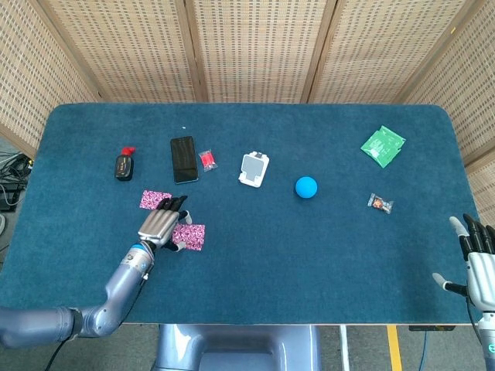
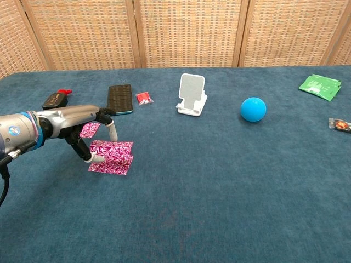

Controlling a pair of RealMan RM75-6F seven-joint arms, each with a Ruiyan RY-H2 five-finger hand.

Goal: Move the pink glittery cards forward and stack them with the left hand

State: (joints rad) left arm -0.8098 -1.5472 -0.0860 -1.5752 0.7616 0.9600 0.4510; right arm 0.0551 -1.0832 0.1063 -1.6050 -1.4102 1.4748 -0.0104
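Three pink glittery cards lie on the blue table. Two overlap in a pile [image 2: 112, 155] [image 1: 189, 236], the upper one shifted slightly off the lower. The third card [image 2: 89, 130] [image 1: 151, 199] lies just beyond my left hand and is partly hidden by it. My left hand [image 2: 82, 129] [image 1: 159, 223] hovers over the pile's left side, fingers stretched forward, its thumb tip touching the upper card's left edge. It holds the upper card between thumb and finger. My right hand [image 1: 477, 265] hangs with fingers spread off the table's near right corner, holding nothing.
Behind the cards lie a black phone [image 2: 120, 98], a small red packet [image 2: 144, 98] and a black-and-red key fob [image 2: 55, 99]. A white phone stand [image 2: 192, 94] and a blue ball [image 2: 253, 109] sit mid-table. A green packet [image 2: 320, 86] and a wrapped sweet [image 2: 340, 124] lie at the right.
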